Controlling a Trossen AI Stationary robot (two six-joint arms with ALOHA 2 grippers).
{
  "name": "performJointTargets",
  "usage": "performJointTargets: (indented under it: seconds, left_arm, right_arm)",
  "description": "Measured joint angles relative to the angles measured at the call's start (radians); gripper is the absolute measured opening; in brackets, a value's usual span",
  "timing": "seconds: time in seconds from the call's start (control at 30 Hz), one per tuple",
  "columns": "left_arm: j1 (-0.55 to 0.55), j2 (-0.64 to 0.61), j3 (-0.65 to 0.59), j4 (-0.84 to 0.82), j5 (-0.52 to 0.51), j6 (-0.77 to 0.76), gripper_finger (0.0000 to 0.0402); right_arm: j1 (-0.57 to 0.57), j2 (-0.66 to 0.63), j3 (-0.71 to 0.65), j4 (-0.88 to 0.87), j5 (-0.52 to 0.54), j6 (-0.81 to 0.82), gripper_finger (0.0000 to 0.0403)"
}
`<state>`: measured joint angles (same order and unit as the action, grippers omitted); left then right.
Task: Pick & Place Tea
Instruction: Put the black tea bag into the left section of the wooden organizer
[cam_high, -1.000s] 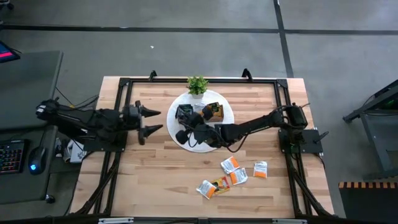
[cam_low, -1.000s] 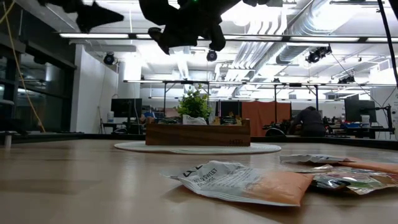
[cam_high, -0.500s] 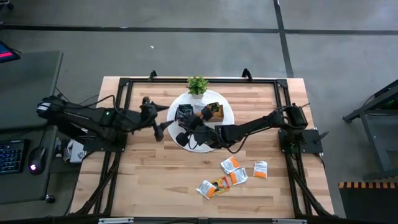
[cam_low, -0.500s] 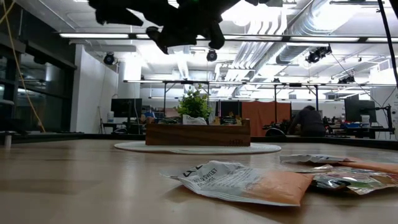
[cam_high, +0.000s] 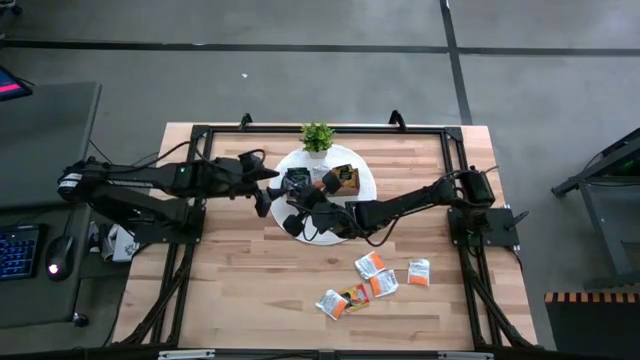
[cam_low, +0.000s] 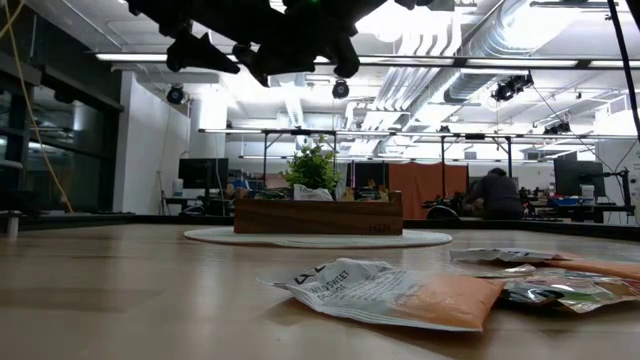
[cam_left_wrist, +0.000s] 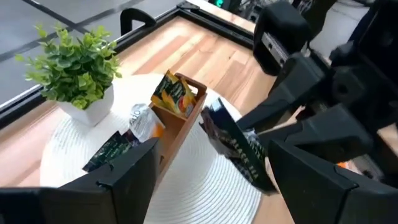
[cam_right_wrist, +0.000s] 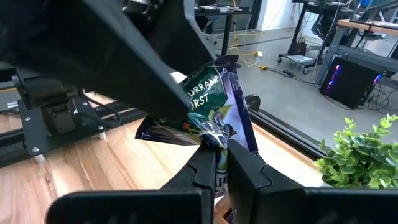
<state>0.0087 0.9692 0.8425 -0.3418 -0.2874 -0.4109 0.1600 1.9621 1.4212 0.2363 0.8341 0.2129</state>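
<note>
Right wrist view: right gripper (cam_right_wrist: 222, 151) fingers pinching dark tea sachet (cam_right_wrist: 208, 111).
Left gripper (cam_left_wrist: 211, 180): fingers spread, flanking sachet.

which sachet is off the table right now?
The dark sachet pinched in the right gripper, held above the white mat. The other loose sachets lie flat on the table.

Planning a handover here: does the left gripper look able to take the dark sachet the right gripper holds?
Probably yes: the left gripper is open beside the dark sachet, pinched in the right gripper, with nothing between them.
</note>
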Motion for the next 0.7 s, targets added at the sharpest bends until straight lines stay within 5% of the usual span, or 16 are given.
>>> performJointTargets:
  seconds: [0.3,0.7]
  left_arm:
    - [0.0,0.0,0.0,0.001,0.022,-0.084,0.0281]
    - [-0.002,-0.001,0.0,0.007,0.033,-0.094,0.0117]
  right_arm:
    - [0.0,0.0,0.0,0.0,-0.007,-0.012,0.0015]
    - [-0.004,0.0,0.0,0.0,-0.011,-0.014,0.0015]
